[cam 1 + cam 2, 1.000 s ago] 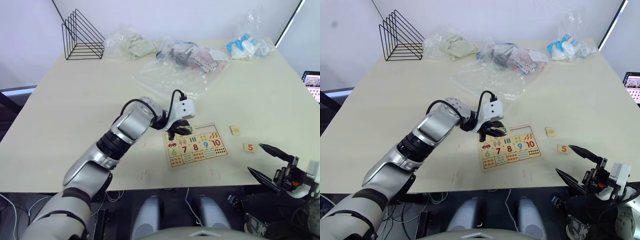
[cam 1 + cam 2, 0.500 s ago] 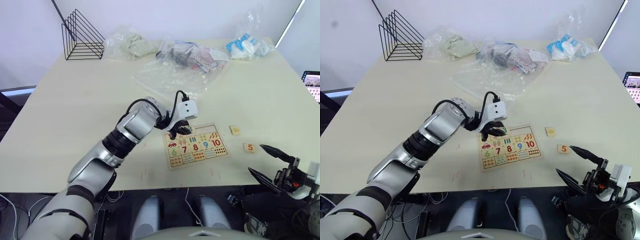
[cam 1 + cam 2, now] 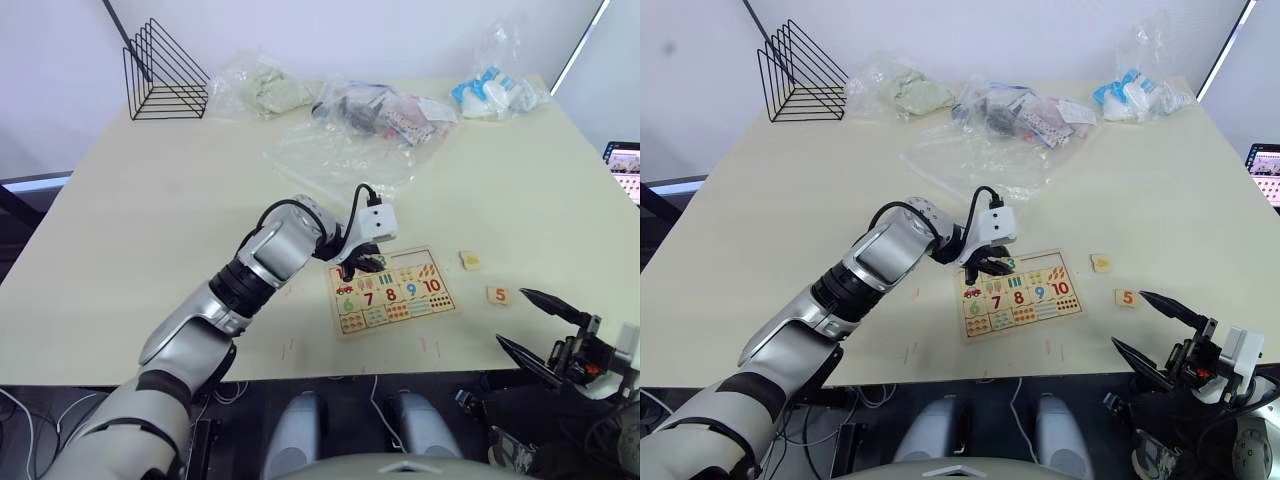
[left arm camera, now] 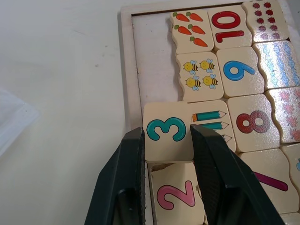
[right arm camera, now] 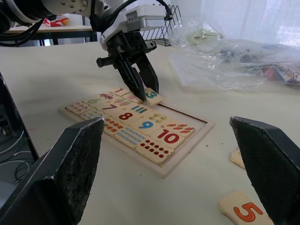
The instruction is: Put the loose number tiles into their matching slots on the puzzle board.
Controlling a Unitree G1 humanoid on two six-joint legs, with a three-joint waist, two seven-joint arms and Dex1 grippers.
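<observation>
wire rack [image 3: 165, 70] stands at the table's [image 3: 150, 200] far left corner, with clear plastic bags [image 3: 350, 130] strewn along the far edge. left claw [image 4: 165, 154] is clamped on the green 3 tile [image 4: 166, 132], its fingers [image 4: 129, 178] gripping the tile's two sides over the top row of the puzzle board [image 3: 392, 290], just beside the pencils picture tile [image 4: 212, 121]; the pink 2 tile [image 4: 176, 194] lies right under the claw. past the board's right edge, a yellow-marked tile [image 3: 469, 260] and the orange 5 tile [image 3: 499, 295] lie loose on the table. right claw [image 3: 538, 325] hangs off the table's near right corner, fingers spread wide, holding nothing.
</observation>
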